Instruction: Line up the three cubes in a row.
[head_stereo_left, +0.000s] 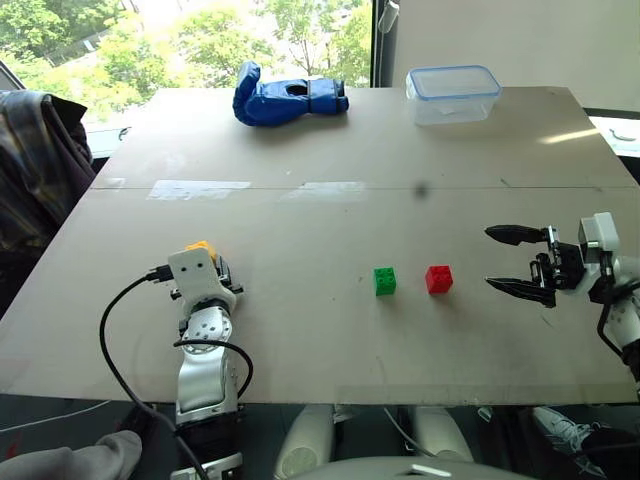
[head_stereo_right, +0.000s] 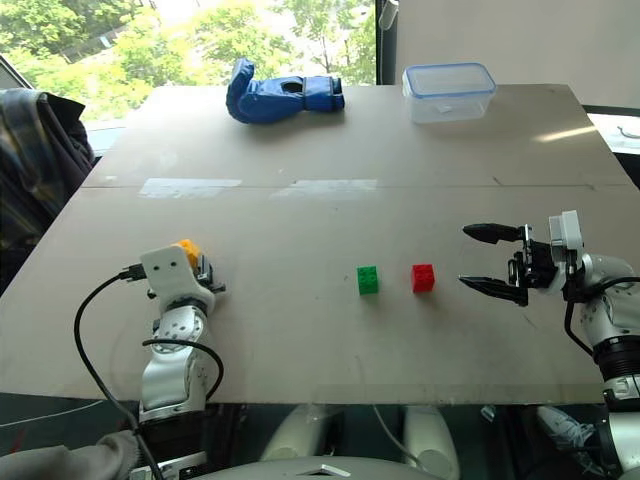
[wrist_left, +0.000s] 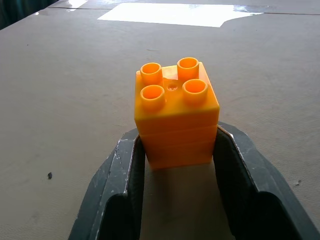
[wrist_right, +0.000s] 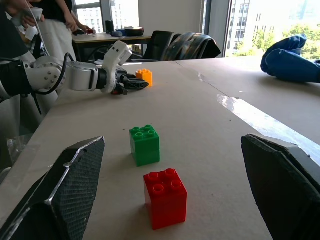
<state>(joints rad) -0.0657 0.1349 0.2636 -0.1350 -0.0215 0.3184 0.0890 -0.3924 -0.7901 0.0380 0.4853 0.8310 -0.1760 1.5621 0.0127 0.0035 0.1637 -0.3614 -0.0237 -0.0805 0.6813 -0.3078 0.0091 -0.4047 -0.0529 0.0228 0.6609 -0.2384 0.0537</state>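
The left end effector (wrist_left: 177, 165) has its two black fingers pressed against opposite sides of the yellow cube (wrist_left: 176, 117), low on the block, so it is grasping it; the cube sits upright on the bench (head_stereo_left: 320, 150), studs up, near the front left corner. The green cube (head_stereo_left: 384, 281) and the red cube (head_stereo_left: 438, 279) stand side by side toward the middle of the front edge, apart from each other by a small gap and already forming a line parallel to that edge. The right end effector (head_stereo_left: 515, 263) hangs released, fingers spread wide, just beyond the red cube on the side toward the right edge, touching nothing.

The step in hand looks to be carrying the yellow cube over to join that pair. To do it well, lift only enough to clear the bench, since the grip is low and the block could tip. Travel along the front edge and set it down on the green cube's free side, on the same line as the other two, leaving a gap like theirs. Whether the yellow cube's faces are square to the others is hard to judge from the head views, so check before letting go. Avoid nudging the green cube on approach.
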